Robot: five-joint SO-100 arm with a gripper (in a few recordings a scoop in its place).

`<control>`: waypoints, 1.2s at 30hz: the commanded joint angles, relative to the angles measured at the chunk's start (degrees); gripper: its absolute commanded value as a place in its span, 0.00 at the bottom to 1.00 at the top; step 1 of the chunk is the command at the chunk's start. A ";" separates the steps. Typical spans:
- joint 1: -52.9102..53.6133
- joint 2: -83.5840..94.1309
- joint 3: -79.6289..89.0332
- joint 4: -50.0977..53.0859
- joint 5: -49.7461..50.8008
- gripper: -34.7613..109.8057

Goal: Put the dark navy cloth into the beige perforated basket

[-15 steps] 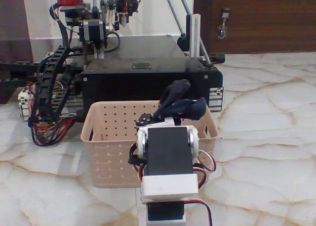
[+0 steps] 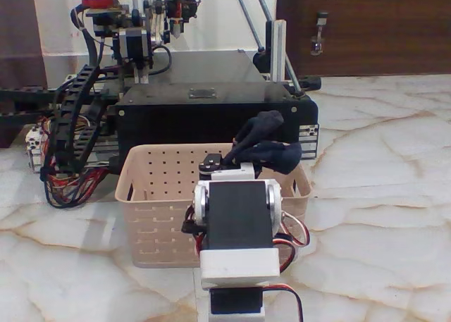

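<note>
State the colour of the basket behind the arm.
Beige, with rows of small round holes; the basket shows in the fixed view.

Arm upright, pincer (image 2: 243,156) closed, raised fwd

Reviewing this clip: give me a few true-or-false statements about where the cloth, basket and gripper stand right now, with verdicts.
1. The dark cloth is held up above the basket, not lying on its floor. True.
2. The basket lies tipped on its side. False: it stands upright on the marble floor, opening upward.
3. A big black machine box stands right behind the basket. True.
4. The cloth hangs over the basket's left end in the fixed view. False: it is over the right part.
5. The gripper is open and empty. False: it carries the cloth.
</note>
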State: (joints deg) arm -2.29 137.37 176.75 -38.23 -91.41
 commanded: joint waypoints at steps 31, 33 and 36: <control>-5.89 -12.22 -34.72 13.10 23.55 0.24; -6.33 -13.45 -38.23 14.33 27.07 0.24; -7.12 -16.61 -44.21 17.05 32.34 0.24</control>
State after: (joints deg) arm -8.88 120.59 135.79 -21.36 -59.68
